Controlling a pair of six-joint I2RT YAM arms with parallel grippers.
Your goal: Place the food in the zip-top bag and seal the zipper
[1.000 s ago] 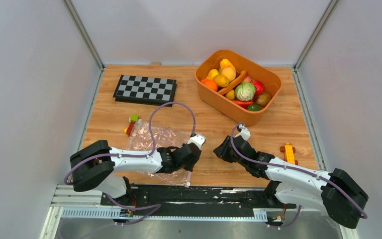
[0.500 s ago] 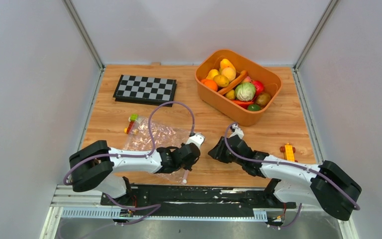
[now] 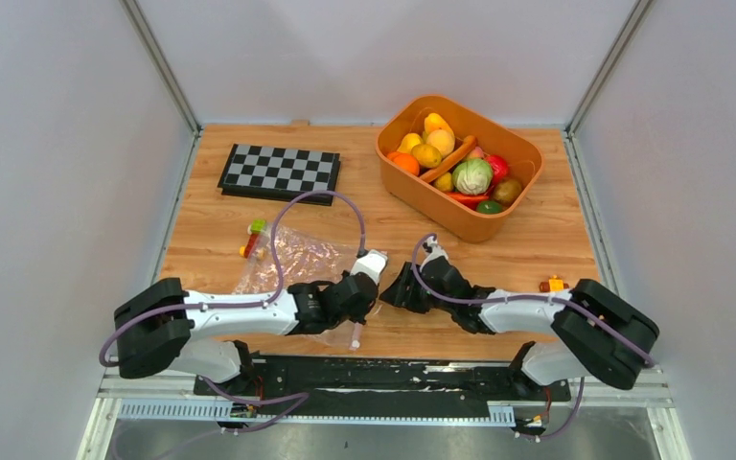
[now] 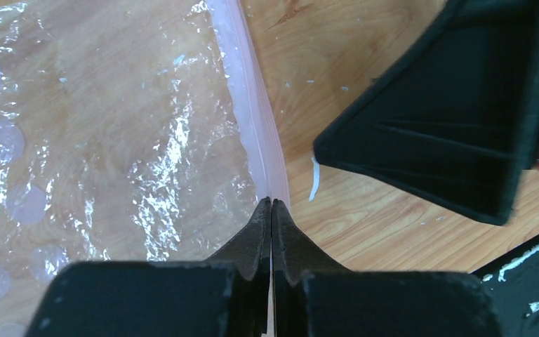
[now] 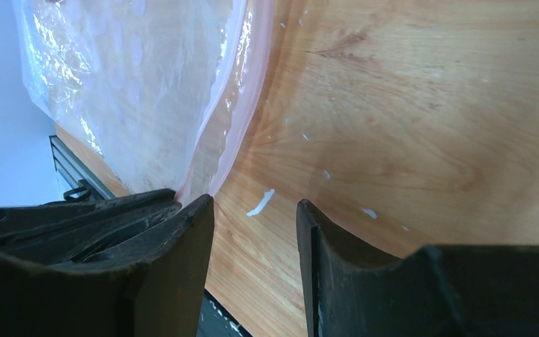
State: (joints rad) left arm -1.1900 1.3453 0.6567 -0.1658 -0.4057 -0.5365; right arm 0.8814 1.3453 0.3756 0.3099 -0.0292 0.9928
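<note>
Left wrist view: my left end effector [image 4: 271, 202] pinched tight on zipper [image 4: 249, 119] of zip-top bag [image 4: 112, 140], lying on surface [image 4: 302, 77]. Right end effector [image 5: 255, 210] half-spread, empty, just beside mouth. Food [image 3: 460, 171] in orange tub [image 3: 422, 203]. Step: opening mouth; next I need right to catch opposite lip.

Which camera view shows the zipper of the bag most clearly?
The left wrist view: the zipper runs sharp down into the shut left hand. The right wrist view shows it as a curved pinkish edge. The top view shows the bag, the zipper too small to tell.
</note>
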